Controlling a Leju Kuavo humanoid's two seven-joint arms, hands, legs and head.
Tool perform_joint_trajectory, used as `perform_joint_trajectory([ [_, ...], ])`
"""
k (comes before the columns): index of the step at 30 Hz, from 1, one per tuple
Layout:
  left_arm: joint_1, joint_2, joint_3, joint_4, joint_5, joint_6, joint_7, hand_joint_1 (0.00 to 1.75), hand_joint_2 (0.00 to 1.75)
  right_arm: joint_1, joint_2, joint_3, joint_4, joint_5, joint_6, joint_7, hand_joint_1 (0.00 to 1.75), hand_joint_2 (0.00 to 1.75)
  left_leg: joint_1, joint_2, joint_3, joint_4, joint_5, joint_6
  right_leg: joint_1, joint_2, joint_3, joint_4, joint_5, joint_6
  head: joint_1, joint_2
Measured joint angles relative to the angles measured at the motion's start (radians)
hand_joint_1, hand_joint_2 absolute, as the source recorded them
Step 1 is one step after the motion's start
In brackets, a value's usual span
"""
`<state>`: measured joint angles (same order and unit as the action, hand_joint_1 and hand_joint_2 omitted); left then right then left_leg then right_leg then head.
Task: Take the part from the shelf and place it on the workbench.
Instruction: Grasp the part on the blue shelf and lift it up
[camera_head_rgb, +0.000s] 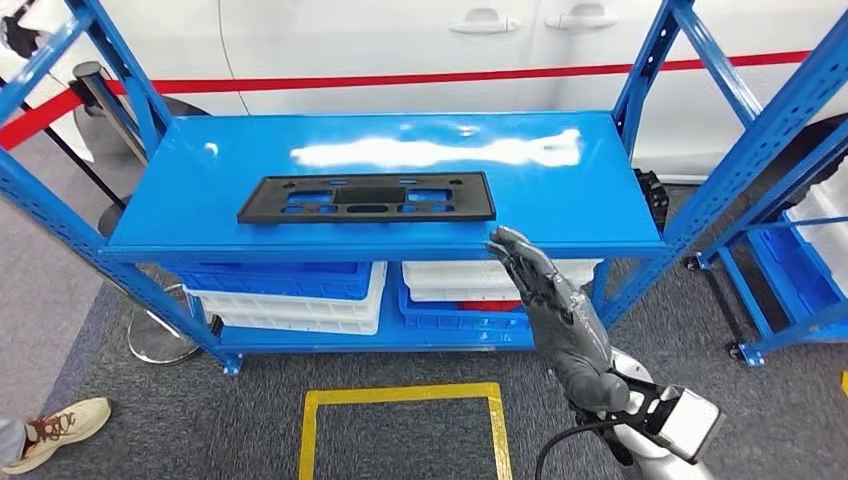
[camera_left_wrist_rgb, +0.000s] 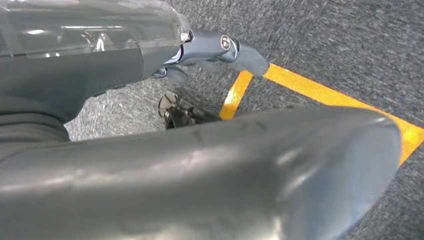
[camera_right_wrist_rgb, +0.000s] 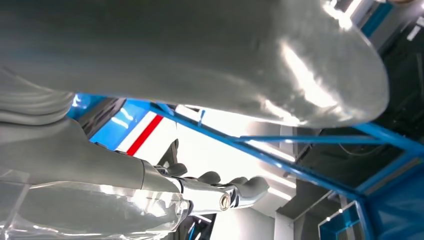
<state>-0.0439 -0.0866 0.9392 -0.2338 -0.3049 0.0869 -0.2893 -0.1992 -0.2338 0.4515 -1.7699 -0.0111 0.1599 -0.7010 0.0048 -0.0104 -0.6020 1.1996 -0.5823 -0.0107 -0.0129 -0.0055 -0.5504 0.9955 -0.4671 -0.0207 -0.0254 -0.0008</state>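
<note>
One flat black rectangular plastic part with cut-outs (camera_head_rgb: 367, 197) lies on the glossy blue metal shelf top (camera_head_rgb: 560, 190), toward the left-centre, long side parallel to the front edge. Right hand (camera_head_rgb: 545, 300) empty, fingers extended and apart, fingertips near the shelf's front edge, just right of the part, not touching it. Left hand (camera_left_wrist_rgb: 220, 47) hangs over grey carpet and yellow floor tape (camera_left_wrist_rgb: 320, 90); fingers look loosely extended, holding nothing.

Judgement: reach phase. Shift the hand left and grip the part's near long edge, since a flat thin piece will likely slide on the slick paint.

Below: blue and white stacked plastic bins (camera_head_rgb: 290, 290). White car with red stripe (camera_head_rgb: 400, 78) behind. Workbench surface not seen.
</note>
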Motion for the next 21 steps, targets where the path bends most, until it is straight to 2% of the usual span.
perform_joint_trajectory([
  [1, 0.002, 0.0, 0.0, 0.0, 0.0, 0.0, 0.0, 0.0, 0.0, 0.0, 0.0, 0.0, 0.001, -0.003, -0.001, -0.001, 0.0, 0.0, 0.002, 0.001, -0.047, 0.063, -0.01, -0.003, 0.0, 0.0, 0.011, 0.0, -0.01, 0.0, 0.0, 0.0],
  [2, 0.004, 0.0, 0.0, 0.0, 0.0, 0.0, 0.0, 0.0, 0.0, 0.0, 0.0, 0.001, 0.001, -0.005, -0.002, -0.001, 0.0, 0.0, 0.004, 0.001, -0.085, 0.099, -0.001, -0.006, 0.0, 0.0, 0.024, 0.0, -0.022, 0.0, 0.0, 0.0],
  [3, 0.006, 0.0, 0.0, 0.0, 0.0, 0.0, 0.0, 0.0, 0.0, 0.0, 0.0, 0.002, 0.003, -0.006, -0.003, -0.001, 0.0, 0.0, 0.006, 0.002, -0.106, 0.097, 0.029, -0.008, -0.001, 0.0, 0.04, 0.0, -0.035, 0.002, 0.0, 0.0],
  [4, 0.008, 0.0, 0.0, 0.0, 0.0, 0.0, -0.001, 0.0, 0.0, -0.001, -0.001, 0.003, 0.004, -0.008, -0.005, -0.001, 0.0, 0.0, 0.008, 0.003, -0.11, 0.058, 0.077, -0.009, -0.001, 0.001, 0.058, 0.0, -0.049, 0.004, 0.0, 0.0],
  [5, 0.009, 0.0, 0.0, 0.0, 0.0, -0.001, -0.002, 0.0, 0.0, -0.003, -0.001, 0.004, 0.005, -0.01, -0.008, -0.001, 0.0, 0.0, 0.009, 0.005, -0.101, -0.008, 0.135, -0.008, -0.001, 0.001, 0.078, 0.0, -0.064, 0.007, 0.0, 0.0],
  [6, 0.01, 0.001, 0.001, 0.0, 0.0, -0.002, -0.003, 0.0, 0.0, -0.005, -0.001, 0.006, 0.006, -0.012, -0.012, -0.002, 0.0, 0.0, 0.007, 0.007, -0.086, -0.064, 0.176, -0.007, 0.0, 0.001, 0.095, -0.001, -0.079, 0.012, 0.0, 0.0],
  [7, 0.01, 0.001, 0.001, 0.0, -0.001, -0.004, -0.003, 0.0, 0.0, -0.009, -0.001, 0.009, 0.007, -0.013, -0.017, -0.002, 0.0, 0.0, 0.005, 0.009, -0.068, -0.113, 0.194, -0.002, 0.0, 0.002, 0.108, -0.002, -0.093, 0.018, 0.0, 0.0],
  [8, 0.009, 0.001, 0.001, 0.001, -0.003, -0.006, -0.004, 0.0, 0.0, -0.013, -0.001, 0.012, 0.008, -0.013, -0.022, -0.002, 0.0, 0.0, 0.002, 0.01, -0.055, -0.14, 0.193, 0.004, 0.001, 0.002, 0.117, -0.004, -0.104, 0.025, 0.001, 0.0],
  [9, 0.008, 0.002, 0.001, 0.001, -0.005, -0.007, -0.004, 0.0, 0.0, -0.016, 0.0, 0.017, 0.009, -0.011, -0.027, -0.002, 0.0, 0.0, -0.003, 0.01, -0.044, -0.146, 0.175, 0.012, 0.0, 0.002, 0.124, -0.004, -0.109, 0.032, 0.001, 0.0],
  [10, 0.006, 0.003, 0.001, 0.001, -0.008, -0.008, -0.004, 0.0, 0.0, -0.018, 0.0, 0.021, 0.009, -0.008, -0.032, -0.002, 0.0, 0.0, -0.004, 0.008, -0.034, -0.156, 0.163, 0.021, -0.001, 0.002, 0.127, 0.001, -0.11, 0.039, 0.002, 0.0],
  [12, 0.004, 0.005, 0.001, 0.001, -0.011, -0.008, -0.004, 0.0, 0.0, -0.021, 0.001, 0.025, 0.008, -0.003, -0.037, -0.003, 0.0, 0.0, -0.006, 0.006, -0.026, -0.158, 0.153, 0.032, -0.003, 0.001, 0.13, 0.011, -0.105, 0.047, 0.002, 0.0],
  [18, 0.003, 0.006, 0.002, 0.001, -0.014, -0.009, -0.004, 0.0, 0.0, -0.023, 0.003, 0.028, 0.008, 0.001, -0.038, -0.003, 0.0, 0.0, -0.004, 0.003, -0.016, -0.163, 0.149, 0.037, -0.004, 0.001, 0.124, 0.033, -0.098, 0.05, 0.002, 0.0],
  [19, 0.003, 0.006, 0.002, 0.001, -0.016, -0.009, -0.004, 0.0, 0.0, -0.023, 0.004, 0.029, 0.007, 0.004, -0.038, -0.003, 0.0, 0.0, -0.003, 0.003, -0.007, -0.167, 0.144, 0.04, -0.005, 0.001, 0.11, 0.062, -0.092, 0.051, 0.002, 0.0],
  [20, 0.004, 0.007, 0.003, 0.001, -0.018, -0.009, -0.004, 0.0, 0.0, -0.024, 0.006, 0.032, 0.007, 0.008, -0.038, -0.003, 0.0, 0.0, -0.002, 0.002, 0.005, -0.172, 0.138, 0.044, -0.005, 0.002, 0.082, 0.105, -0.089, 0.053, 0.003, 0.0],
  [21, 0.004, 0.008, 0.004, 0.001, -0.021, -0.011, -0.005, 0.0, 0.0, -0.025, 0.009, 0.035, 0.007, 0.014, -0.039, -0.003, 0.0, 0.0, -0.002, 0.0, 0.027, -0.176, 0.123, 0.048, -0.006, 0.002, 0.017, 0.179, -0.109, 0.054, 0.004, 0.0],
])
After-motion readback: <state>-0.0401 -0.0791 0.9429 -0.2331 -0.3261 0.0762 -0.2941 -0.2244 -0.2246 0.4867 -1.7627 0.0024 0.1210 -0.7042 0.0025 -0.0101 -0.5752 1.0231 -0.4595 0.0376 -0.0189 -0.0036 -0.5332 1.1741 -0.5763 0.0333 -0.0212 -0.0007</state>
